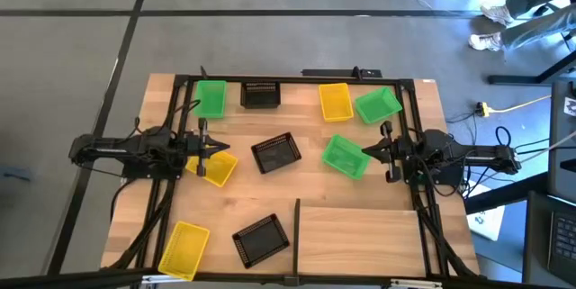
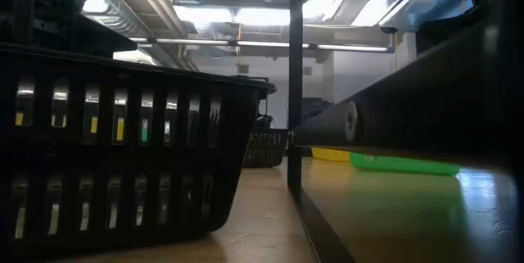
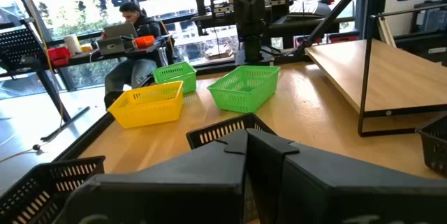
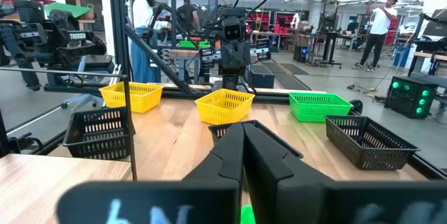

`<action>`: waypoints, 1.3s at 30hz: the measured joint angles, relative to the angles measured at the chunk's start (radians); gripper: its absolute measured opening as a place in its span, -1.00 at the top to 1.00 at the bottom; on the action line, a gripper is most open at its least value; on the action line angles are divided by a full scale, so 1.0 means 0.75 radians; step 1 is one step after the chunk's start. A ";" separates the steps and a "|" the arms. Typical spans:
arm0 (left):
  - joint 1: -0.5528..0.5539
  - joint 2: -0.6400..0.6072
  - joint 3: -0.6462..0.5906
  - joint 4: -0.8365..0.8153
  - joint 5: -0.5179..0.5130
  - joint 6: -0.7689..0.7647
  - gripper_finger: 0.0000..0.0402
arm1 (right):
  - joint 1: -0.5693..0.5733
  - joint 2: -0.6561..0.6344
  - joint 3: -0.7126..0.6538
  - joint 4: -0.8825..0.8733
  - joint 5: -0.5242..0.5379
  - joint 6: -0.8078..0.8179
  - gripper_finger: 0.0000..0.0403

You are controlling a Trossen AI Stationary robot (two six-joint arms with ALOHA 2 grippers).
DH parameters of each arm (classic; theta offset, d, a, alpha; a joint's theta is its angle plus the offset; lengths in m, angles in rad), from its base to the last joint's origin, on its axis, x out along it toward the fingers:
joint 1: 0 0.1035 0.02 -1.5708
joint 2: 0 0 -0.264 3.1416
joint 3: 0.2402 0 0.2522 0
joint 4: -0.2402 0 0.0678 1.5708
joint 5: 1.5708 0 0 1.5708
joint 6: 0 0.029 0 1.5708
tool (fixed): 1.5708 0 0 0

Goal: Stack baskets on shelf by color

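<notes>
From the high view, baskets are scattered loose over the tabletop [image 1: 243,194], and the shelf [image 1: 355,235] at about 5 o'clock is bare, so I'd say sorting hasn't started. The left hand [image 1: 209,149] sits at 9 o'clock, clenched on nothing, right beside a yellow basket [image 1: 214,167], probably lined up for a grab. The right hand [image 1: 376,151] waits at 3 o'clock, pinched shut too, just off a green basket [image 1: 345,157]. Low view: a black basket [image 2: 123,144] fills the near left, and the shelf's underside [image 2: 409,103] sits raised on a post, with room below. Left wrist view: past the closed fingers [image 3: 230,175], a yellow basket [image 3: 147,104] and two green ones, with the shelf [image 3: 370,63] tilted up beyond. Right wrist view: two yellow, one green, three black baskets sit ahead of shut fingers [image 4: 244,161].
</notes>
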 joint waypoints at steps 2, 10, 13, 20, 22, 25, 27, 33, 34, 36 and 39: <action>0.000 0.000 0.000 0.000 0.000 0.000 1.00 | 0.000 0.000 0.000 0.000 0.000 0.000 0.94; 0.000 0.000 0.000 0.000 0.000 0.000 1.00 | 0.000 0.000 0.000 0.002 0.000 0.000 0.94; 0.000 0.000 0.000 0.000 0.000 0.000 1.00 | 0.000 0.000 0.000 0.002 -0.002 0.008 0.94; 0.000 0.000 0.000 0.000 0.000 0.000 1.00 | 0.000 -0.001 -0.001 0.033 0.009 0.101 0.94; 0.000 0.000 0.000 0.000 0.000 0.000 1.00 | 0.000 -0.001 -0.001 0.046 0.005 0.106 0.94; 0.000 0.000 0.000 0.000 0.000 0.000 1.00 | 0.000 0.000 0.010 0.052 -0.022 0.136 0.94; 0.000 0.000 0.000 0.000 0.000 0.000 1.00 | 0.000 0.000 0.029 0.052 -0.023 0.174 0.95; 0.000 0.000 0.000 0.000 0.000 0.001 1.00 | 0.000 0.009 0.172 -0.031 -0.003 0.066 0.99; 0.000 0.000 0.000 0.000 0.000 0.000 1.00 | 0.000 0.017 0.208 -0.066 0.023 0.047 0.99; 0.000 0.000 0.000 0.000 0.000 0.001 1.00 | 0.000 0.049 0.280 -0.143 0.087 -0.003 0.99; 0.000 0.000 0.000 0.000 0.000 0.000 1.00 | 0.000 0.130 0.398 -0.246 0.186 -0.047 0.99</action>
